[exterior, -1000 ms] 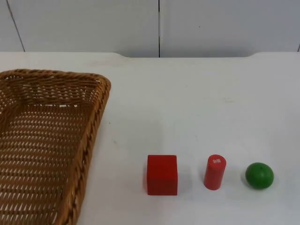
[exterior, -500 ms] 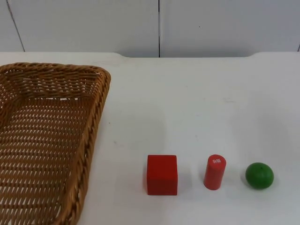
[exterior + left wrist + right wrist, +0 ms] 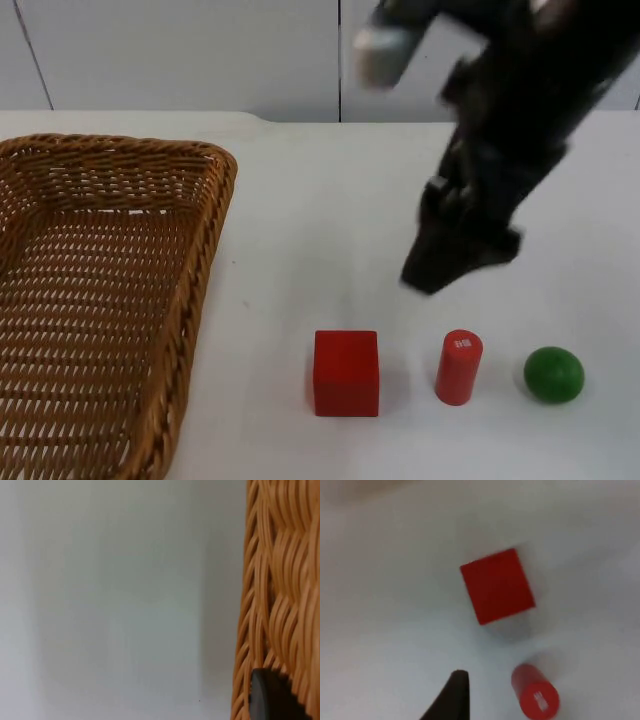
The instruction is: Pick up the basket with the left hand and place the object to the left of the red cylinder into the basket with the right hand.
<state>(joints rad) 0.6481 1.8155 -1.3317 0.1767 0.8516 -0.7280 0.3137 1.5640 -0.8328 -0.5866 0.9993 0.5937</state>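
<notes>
Basket (image 3: 100,300) — woven wicker; red cube (image 3: 346,372) — matt.

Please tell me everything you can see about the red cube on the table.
The red cube is a plain, solid-looking block with flat matte faces and sharp edges, uniformly red with no markings. It sits flat on the white table top, apart from the upright red cylinder on its right and the woven wicker basket on its left. Nothing touches it; the right gripper hovers above the table behind it.

Cube (image 3: 346,372) between basket (image 3: 200,270) and cylinder (image 3: 458,367), ball (image 3: 553,374) rightmost.
</notes>
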